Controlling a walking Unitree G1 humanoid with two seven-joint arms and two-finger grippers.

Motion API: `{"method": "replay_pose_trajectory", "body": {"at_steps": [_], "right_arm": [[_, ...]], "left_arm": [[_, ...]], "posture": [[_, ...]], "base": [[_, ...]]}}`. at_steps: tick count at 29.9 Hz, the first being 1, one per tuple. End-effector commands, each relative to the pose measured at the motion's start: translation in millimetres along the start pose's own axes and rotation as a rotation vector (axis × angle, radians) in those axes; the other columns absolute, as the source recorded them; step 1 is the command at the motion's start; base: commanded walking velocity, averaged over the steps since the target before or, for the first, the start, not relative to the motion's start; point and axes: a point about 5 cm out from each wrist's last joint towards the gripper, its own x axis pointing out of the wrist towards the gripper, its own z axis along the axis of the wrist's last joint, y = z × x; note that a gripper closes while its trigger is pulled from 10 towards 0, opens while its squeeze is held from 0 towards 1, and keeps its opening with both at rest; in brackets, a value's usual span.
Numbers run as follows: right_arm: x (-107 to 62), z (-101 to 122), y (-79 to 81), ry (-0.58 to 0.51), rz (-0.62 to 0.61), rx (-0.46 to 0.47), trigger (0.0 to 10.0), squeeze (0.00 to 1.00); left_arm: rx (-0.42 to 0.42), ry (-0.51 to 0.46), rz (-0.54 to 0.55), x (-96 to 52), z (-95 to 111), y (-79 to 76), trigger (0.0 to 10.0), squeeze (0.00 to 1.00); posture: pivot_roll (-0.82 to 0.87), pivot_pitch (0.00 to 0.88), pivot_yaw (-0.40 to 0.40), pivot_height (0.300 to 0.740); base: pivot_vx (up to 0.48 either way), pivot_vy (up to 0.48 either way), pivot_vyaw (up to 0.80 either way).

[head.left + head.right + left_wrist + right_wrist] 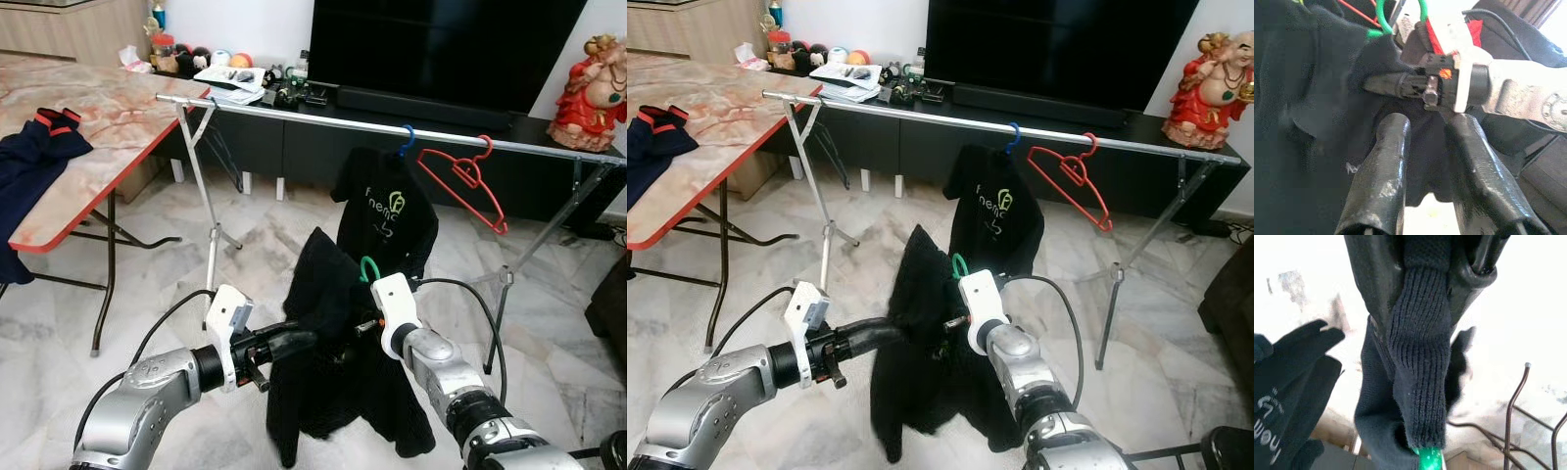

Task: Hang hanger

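Note:
A black knit garment [333, 392] hangs on a green hanger whose hook [368, 267] sticks up at its collar. It is held in the air in front of the silver clothes rail [323, 119]. My right gripper [1418, 308] is shut on the garment's ribbed collar, just beside the green hook [1427, 458]. My left gripper [306, 340] reaches in from the left, its fingers [1386, 161] apart against the black cloth and close to the right gripper's tips. A black printed T-shirt [387, 211] on a blue hanger and an empty red hanger [465, 176] hang on the rail.
A marble-topped folding table [88, 147] with a red edge stands at the left, with a navy garment [29, 157] on it. The rail's legs [211, 225] spread over the marble floor. Behind are a dark TV console [441, 103] and a red figurine [588, 88].

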Motion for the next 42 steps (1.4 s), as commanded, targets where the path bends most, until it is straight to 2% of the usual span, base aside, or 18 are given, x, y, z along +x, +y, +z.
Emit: {"method": "replay_pose_trajectory", "body": {"at_steps": [1, 3, 7, 8, 11, 12, 16, 17, 19, 21, 23, 25, 26, 30, 34, 40, 41, 42], "right_arm": [[0.4, 16.5, -6.5, -0.061, -0.015, -0.033, 0.0, 0.00], [-0.1, 16.7, -6.2, -0.061, 0.016, -0.058, 0.0, 0.00], [-8.0, 10.5, -9.4, -0.050, 0.187, -0.207, 0.0, 0.00], [-8.0, 10.5, -9.4, -0.050, 0.187, -0.207, 0.0, 0.00], [-17.1, -0.1, -13.3, -0.005, 0.331, -0.326, 0.0, 0.00], [-23.5, -7.2, -18.6, 0.036, 0.394, -0.398, 0.0, 0.00], [-35.1, -16.6, -29.0, 0.118, 0.505, -0.513, 0.0, 0.00], [-35.1, -16.6, -29.0, 0.118, 0.505, -0.513, 0.0, 0.00], [-39.1, -16.3, -26.7, 0.134, 0.608, -0.554, 0.0, 0.00], [-40.3, -16.4, -24.2, 0.143, 0.657, -0.574, 0.0, 0.00], [-40.8, -16.6, -23.5, 0.147, 0.673, -0.582, 0.0, 0.00], [-40.8, -14.8, -17.8, 0.142, 0.732, -0.629, 0.0, 0.00], [-40.8, -14.8, -17.8, 0.142, 0.732, -0.629, 0.0, 0.00], [-39.3, -7.3, -9.1, 0.105, 0.800, -0.640, 0.0, 0.00], [-39.5, -4.6, -4.4, 0.091, 0.842, -0.661, 0.0, 0.00], [-42.8, -3.0, -2.5, 0.072, 0.894, -0.675, 0.0, 0.00], [-43.5, -2.8, -2.5, 0.068, 0.901, -0.676, 0.0, 0.00], [-43.9, -2.7, -2.5, 0.066, 0.905, -0.677, 0.0, 0.00]], "left_arm": [[0.009, 0.005, -0.025, 0.7, 0.3, -4.2, 9.5, 1.00], [0.022, 0.020, -0.006, -0.6, -0.4, -1.3, 9.6, 1.00], [0.080, 0.057, 0.077, -9.5, 0.5, 12.9, 9.8, 1.00], [0.080, 0.057, 0.077, -9.5, 0.5, 12.9, 9.8, 1.00], [0.114, 0.086, 0.097, -15.5, 2.0, 17.4, 10.0, 1.00], [0.129, 0.099, 0.091, -18.0, 2.7, 17.9, 10.0, 1.00], [0.157, 0.114, 0.056, -22.1, 3.5, 15.9, 10.0, 1.00], [0.157, 0.114, 0.056, -22.1, 3.5, 15.9, 10.0, 1.00], [0.201, 0.152, 0.052, -23.5, 1.7, 17.4, 10.0, 1.00], [0.228, 0.168, 0.049, -23.5, 1.4, 18.6, 10.0, 1.00], [0.236, 0.174, 0.045, -23.5, 1.3, 18.8, 10.0, 1.00], [0.302, 0.255, 0.009, -23.3, -2.3, 19.7, 10.0, 1.00], [0.302, 0.255, 0.009, -23.3, -2.3, 19.7, 10.0, 1.00], [0.382, 0.365, -0.031, -23.2, -11.3, 21.3, 10.0, 1.00], [0.404, 0.387, -0.074, -23.4, -13.1, 19.3, 10.0, 1.00], [0.465, 0.347, -0.023, -20.9, -3.0, 27.5, 10.0, 1.00], [0.462, 0.333, -0.011, -20.1, -0.4, 29.0, 10.0, 0.25], [0.456, 0.324, -0.014, -19.7, 1.0, 29.1, 10.0, 0.00]], "posture": [[0.14, 0.034, -0.093, 0.740], [0.14, 0.033, -0.093, 0.740], [0.14, 0.033, -0.096, 0.740], [0.14, 0.033, -0.096, 0.740], [0.15, 0.034, -0.098, 0.740], [0.15, 0.034, -0.098, 0.740], [0.14, 0.032, -0.097, 0.740], [0.14, 0.032, -0.097, 0.740], [0.14, 0.031, -0.094, 0.740], [0.14, 0.030, -0.094, 0.740], [0.14, 0.030, -0.094, 0.740], [0.14, 0.027, -0.092, 0.740], [0.14, 0.027, -0.092, 0.740], [0.15, 0.024, -0.090, 0.740], [0.14, 0.021, -0.087, 0.740], [0.14, 0.013, -0.078, 0.740], [0.13, 0.011, -0.077, 0.740], [0.13, 0.009, -0.075, 0.740]], "base": [[0.000, 0.000, 0.00], [0.000, 0.000, 0.00], [0.000, 0.000, 0.00], [0.000, 0.000, 0.00], [0.000, 0.000, 0.00], [0.000, 0.000, 0.00], [0.000, 0.000, 0.00], [0.000, 0.000, 0.00], [0.000, 0.000, 0.00], [0.000, 0.000, 0.00], [0.000, 0.000, 0.00], [0.000, 0.000, 0.00], [0.000, 0.000, 0.00], [0.000, 0.000, 0.00], [0.000, 0.000, 0.00], [0.000, 0.000, 0.00], [0.000, 0.000, 0.00], [0.000, 0.000, 0.00]]}}
